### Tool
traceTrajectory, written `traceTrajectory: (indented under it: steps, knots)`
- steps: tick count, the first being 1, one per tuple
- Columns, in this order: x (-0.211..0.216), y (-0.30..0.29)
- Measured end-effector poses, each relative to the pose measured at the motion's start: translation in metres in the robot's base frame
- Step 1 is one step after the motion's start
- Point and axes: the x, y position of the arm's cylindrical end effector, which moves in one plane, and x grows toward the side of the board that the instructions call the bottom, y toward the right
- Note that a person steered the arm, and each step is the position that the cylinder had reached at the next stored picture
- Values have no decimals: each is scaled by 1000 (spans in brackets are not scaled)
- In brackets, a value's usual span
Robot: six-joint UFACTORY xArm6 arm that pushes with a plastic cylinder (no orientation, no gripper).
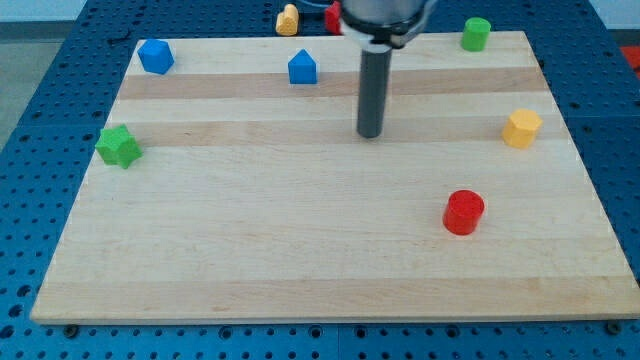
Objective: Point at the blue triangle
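On the wooden bench (330, 260), which fills most of the view, my tip (370, 134) serves as the landmark for everything else. The arm ends in a plain dark rod, so there are no fingers to be wide, narrow or holding anything.

The blue triangle (302, 68), a small house-like wedge, lies up and to the view's left of my tip, near but apart. Farther the same way, by the bench's corner, sits a blue block (155, 56) of less regular shape.

To the view's right of my tip lies the yellow hexagon block (521, 128); below and right, the red cylinder (463, 212); well to the view's left, the green star block (119, 147); up and right, the green cylinder (476, 34).

The likely fault is overshoot: a fast slide would knock the blue triangle instead of stopping beside it, or carry on toward the other blue block.
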Motion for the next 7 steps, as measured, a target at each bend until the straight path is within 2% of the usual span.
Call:
traceTrajectory:
  steps: [2,3,5,7]
  knots:
    - [3,-12]
    - [-11,-15]
    - [-80,10]
    - [-150,-6]
